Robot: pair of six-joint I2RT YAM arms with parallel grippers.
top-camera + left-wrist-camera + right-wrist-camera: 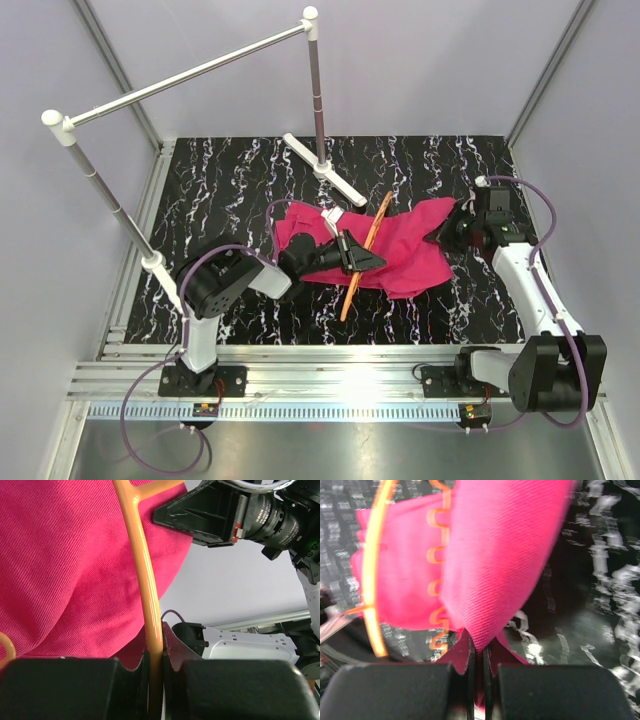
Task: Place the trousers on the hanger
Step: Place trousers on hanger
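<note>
The magenta trousers (400,250) lie spread on the black marbled table, draped over the orange hanger (366,250), which runs slantwise across them. My left gripper (362,257) is shut on the hanger's arm (145,580) at the cloth's middle; the trousers fill the left of that view (65,565). My right gripper (448,228) is shut on the right edge of the trousers (500,555) and holds it lifted. The hanger's wavy bar (437,585) and curved arm show behind the cloth in the right wrist view. The hook is hidden.
A silver rail (190,75) with white end caps stands on two posts at the back left, its white foot (322,168) just behind the trousers. Grey walls close in the table (250,300). An aluminium frame (330,380) runs along the near edge.
</note>
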